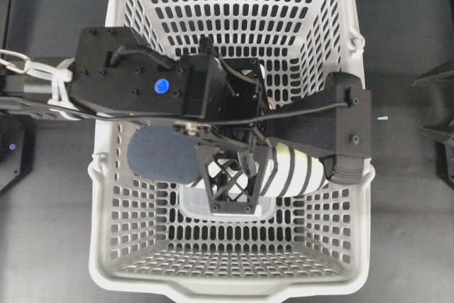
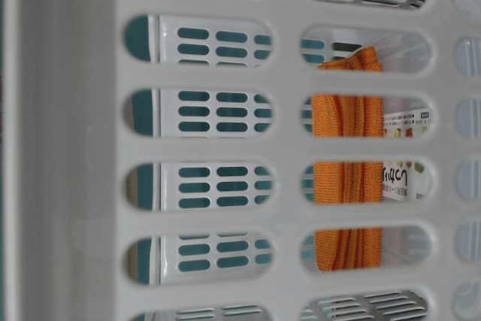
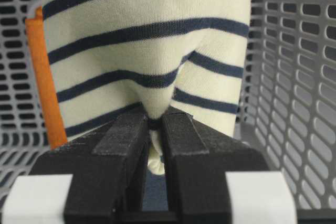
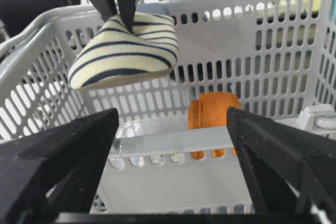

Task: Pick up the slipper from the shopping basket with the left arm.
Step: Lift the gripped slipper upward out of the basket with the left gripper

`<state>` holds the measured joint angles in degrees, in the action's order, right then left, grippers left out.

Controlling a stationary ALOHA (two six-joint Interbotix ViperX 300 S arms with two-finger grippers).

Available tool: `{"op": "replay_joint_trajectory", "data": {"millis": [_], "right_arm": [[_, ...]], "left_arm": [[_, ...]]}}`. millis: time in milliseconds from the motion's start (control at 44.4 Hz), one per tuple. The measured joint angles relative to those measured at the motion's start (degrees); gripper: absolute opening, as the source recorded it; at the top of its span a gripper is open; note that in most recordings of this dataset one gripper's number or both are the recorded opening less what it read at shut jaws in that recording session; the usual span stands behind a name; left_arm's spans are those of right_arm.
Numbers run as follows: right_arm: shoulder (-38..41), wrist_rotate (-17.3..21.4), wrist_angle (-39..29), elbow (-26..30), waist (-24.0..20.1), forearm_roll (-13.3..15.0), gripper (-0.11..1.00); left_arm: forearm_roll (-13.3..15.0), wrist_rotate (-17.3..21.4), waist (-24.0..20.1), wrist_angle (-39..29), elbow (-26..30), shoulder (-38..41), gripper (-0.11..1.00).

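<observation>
I found the shopping basket [image 1: 128,26] filling most of the overhead view, its slotted grey walls intact. Over it I had the left arm [image 1: 135,79] reaching in from the left, wrist pointed down.

The slipper [image 4: 123,51] hung clear of the basket floor in the right wrist view, suspended from the fingers above it, with open air under its sole. I judged the pick itself done: the grasp was made and the slipper was off the floor. What remained, in my judgement, was to carry it fully above the rim, since it sat at about rim height in that view.

The left gripper [image 3: 155,129] stood nearly closed, its two pads pinching a fold of the striped cream fabric between them; the slipper's body hung directly beyond the fingertips. An orange cloth roll [image 4: 212,121] stayed low in the basket. The right gripper [image 4: 173,166] stood wide apart with nothing between its fingers.
</observation>
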<state>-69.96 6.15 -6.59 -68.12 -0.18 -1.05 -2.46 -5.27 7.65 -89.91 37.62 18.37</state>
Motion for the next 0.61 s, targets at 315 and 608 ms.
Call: {"op": "replay_joint_trajectory", "data": {"millis": [315, 608], "right_arm": [[0.0, 0.0, -0.09, 0.0, 0.0, 0.0, 0.79], [0.0, -0.09, -0.09, 0.0, 0.0, 0.0, 0.79]], "left_arm": [[0.0, 0.0, 0.0, 0.0, 0.0, 0.0, 0.06], [0.0, 0.0, 0.0, -0.35, 0.0, 0.0, 0.06]]}}
